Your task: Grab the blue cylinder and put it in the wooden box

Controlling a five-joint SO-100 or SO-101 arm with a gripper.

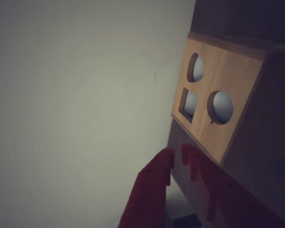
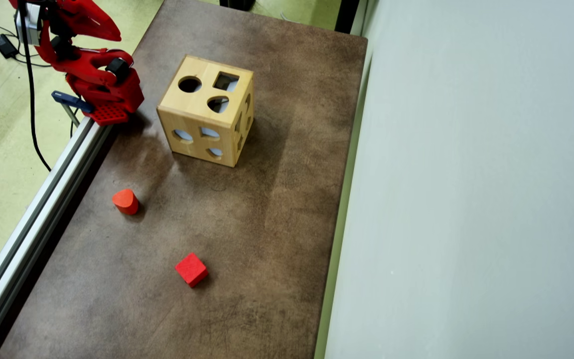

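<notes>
The blue cylinder is out of view in both views. The wooden box, a light-wood cube with round, square and other cut-outs, stands on the brown table toward the far side. In the wrist view the wooden box sits at the right, just beyond my fingertips. My red gripper has its jaws almost together with nothing between them. In the overhead view the arm is folded up at the top left, with the gripper raised above the table's left edge, left of the box.
An orange-red rounded block and a red cube lie on the brown table nearer the front. An aluminium rail runs along the left edge. A pale wall borders the right side.
</notes>
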